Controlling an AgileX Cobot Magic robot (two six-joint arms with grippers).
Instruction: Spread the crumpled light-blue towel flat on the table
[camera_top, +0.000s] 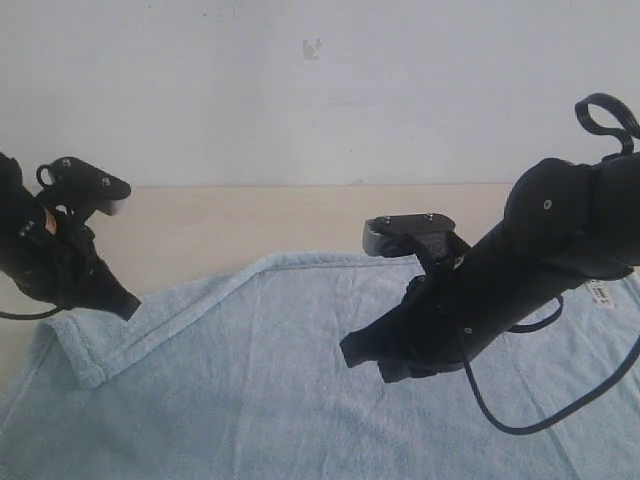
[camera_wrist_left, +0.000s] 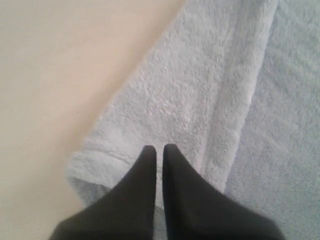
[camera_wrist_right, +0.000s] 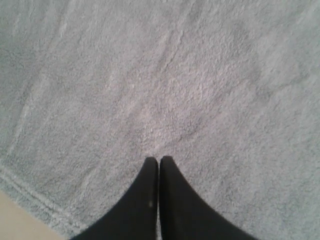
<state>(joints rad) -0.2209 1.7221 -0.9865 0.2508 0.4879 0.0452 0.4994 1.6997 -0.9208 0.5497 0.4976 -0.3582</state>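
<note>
Nothing really readable here, honestly. Closest thing is a small white tag (camera_top: 600, 292) at the right edge of the towel (camera_top: 250, 380) in the exterior view; it has some dark print on it, but it's way too tiny and blurry to make out. There's also a little pale scuff (camera_top: 312, 47) on the wall (camera_top: 200, 90), which doesn't look like lettering.

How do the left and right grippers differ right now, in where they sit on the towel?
The left gripper sits at the folded-over edge of the towel, beside bare table; the right gripper is over flat, spread cloth. A thin slit shows between the left's jaws; the right's meet fully. Both are shut, black and tapered.
</note>
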